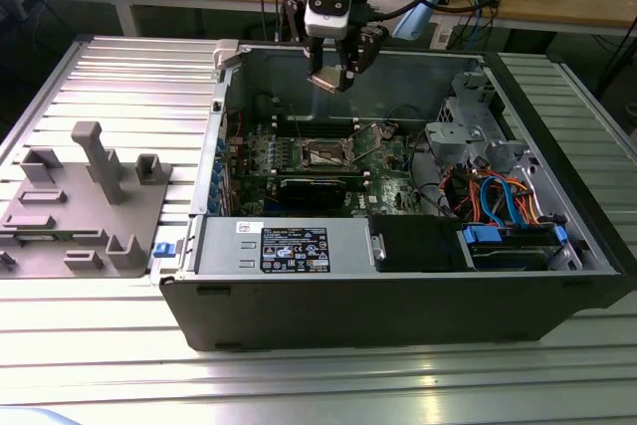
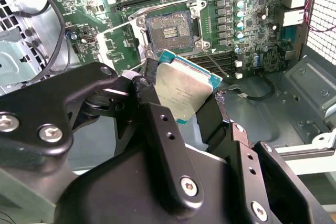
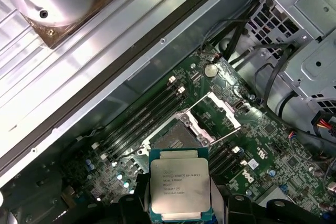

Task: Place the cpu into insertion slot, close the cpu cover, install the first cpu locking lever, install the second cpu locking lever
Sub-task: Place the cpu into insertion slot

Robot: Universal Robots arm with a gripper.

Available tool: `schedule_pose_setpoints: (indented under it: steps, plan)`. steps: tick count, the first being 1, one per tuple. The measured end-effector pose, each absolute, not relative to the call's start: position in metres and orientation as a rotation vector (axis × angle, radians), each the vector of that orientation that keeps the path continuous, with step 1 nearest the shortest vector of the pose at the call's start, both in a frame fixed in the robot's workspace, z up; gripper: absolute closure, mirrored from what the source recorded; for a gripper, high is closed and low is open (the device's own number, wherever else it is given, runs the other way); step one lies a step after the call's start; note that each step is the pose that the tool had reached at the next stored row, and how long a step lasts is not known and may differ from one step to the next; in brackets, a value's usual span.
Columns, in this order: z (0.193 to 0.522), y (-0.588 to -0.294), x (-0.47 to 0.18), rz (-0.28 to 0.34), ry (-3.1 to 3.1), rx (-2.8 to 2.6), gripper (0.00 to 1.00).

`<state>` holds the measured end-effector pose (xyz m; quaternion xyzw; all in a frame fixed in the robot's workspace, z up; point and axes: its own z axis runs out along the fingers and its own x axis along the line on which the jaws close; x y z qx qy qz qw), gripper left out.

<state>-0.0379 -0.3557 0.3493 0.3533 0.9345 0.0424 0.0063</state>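
The first step, placing the cpu, is judged to be in hand, and none of the four steps is seen as done.

In the upper centre of the exterior view, the gripper (image 1: 336, 77) is seen above the open computer case (image 1: 398, 316). It is closed on the cpu (image 1: 324, 83), which is pinched by two opposite edges. In both wrist views the cpu (image 2: 184, 90) (image 3: 178, 187) is shown with its silvery metal top towards the cameras, clamped between the black fingers (image 2: 149, 93). It is held tilted, not level with the board.

The cpu is carried in the air, well apart from the green motherboard (image 1: 388, 161). The insertion slot (image 1: 323, 153) lies in the middle of the exterior view, below the gripper and a little towards the exterior view's left. Its dark contact field (image 2: 168, 31) is bare, so nothing is seated there yet. The cpu cover (image 3: 227, 109) is swung up and open beside the slot, with board showing through its window. A thin locking lever (image 2: 216, 62) is seen unlatched next to the slot.

For the placement, the chip has to be brought level and squared to the slot's rim. It has to be centred over the contact field and set down gently, since the contacts are judged easy to damage. Whether the chip's edge notches match the slot's keys cannot be told.
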Motion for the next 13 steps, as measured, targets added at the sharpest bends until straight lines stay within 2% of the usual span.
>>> schedule_pose_setpoints:
  steps: [13]
  plan:
    - [0.3491,-0.3557,-0.0379,0.132,2.88,1.209,0.45]
